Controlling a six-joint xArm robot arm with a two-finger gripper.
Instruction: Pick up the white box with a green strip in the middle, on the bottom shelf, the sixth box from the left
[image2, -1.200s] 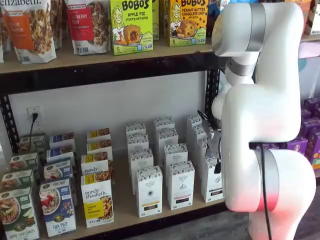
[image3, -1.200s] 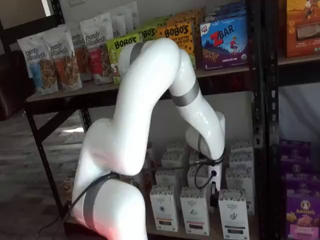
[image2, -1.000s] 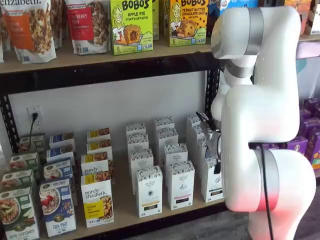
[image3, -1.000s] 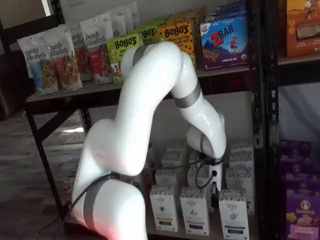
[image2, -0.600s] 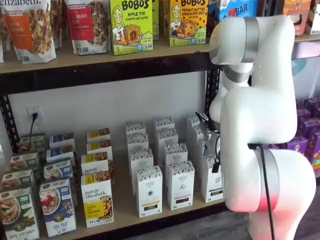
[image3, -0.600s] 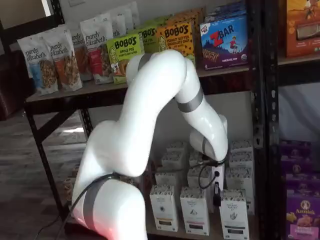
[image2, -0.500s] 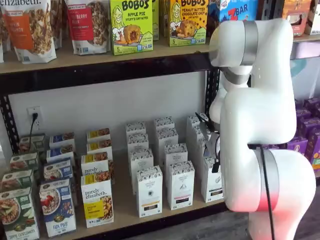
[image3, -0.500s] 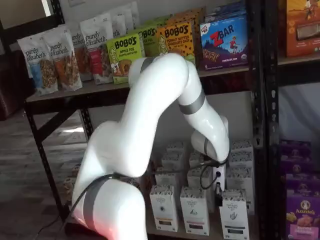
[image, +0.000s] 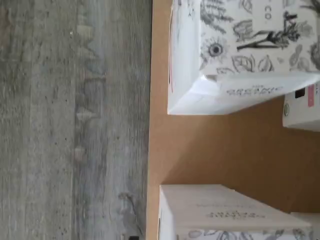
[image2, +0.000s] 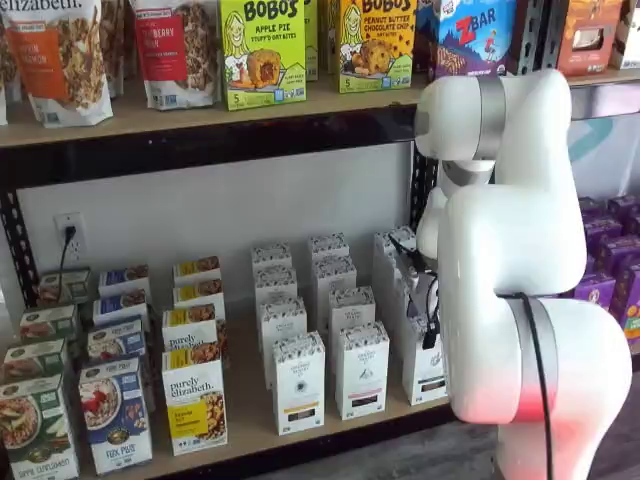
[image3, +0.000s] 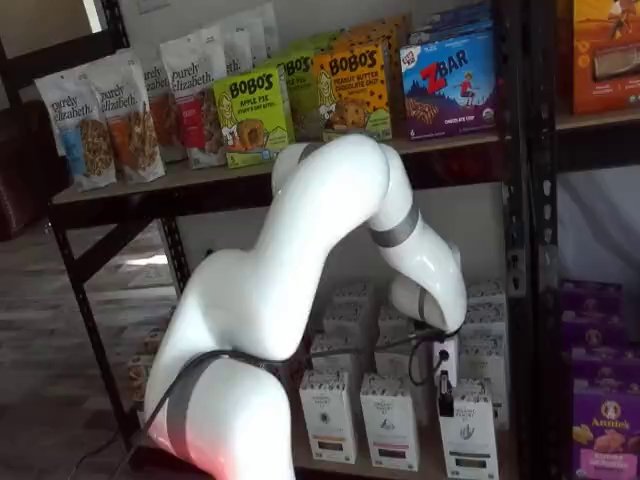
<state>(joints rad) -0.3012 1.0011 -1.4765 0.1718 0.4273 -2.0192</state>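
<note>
Now you have the gripper (image3: 443, 382) low over the white box (image3: 467, 432) at the front of the bottom shelf (image2: 250, 415), presumably lining up a grasp, though its opening can't be judged.

The bottom shelf (image2: 250, 405), a pale wood board, carries rows of the white box (image2: 424, 360) type and cereal cartons (image2: 115, 412).

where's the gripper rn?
In both shelf views the gripper hangs low over the bottom shelf, at the front white box of the rightmost column.
</note>
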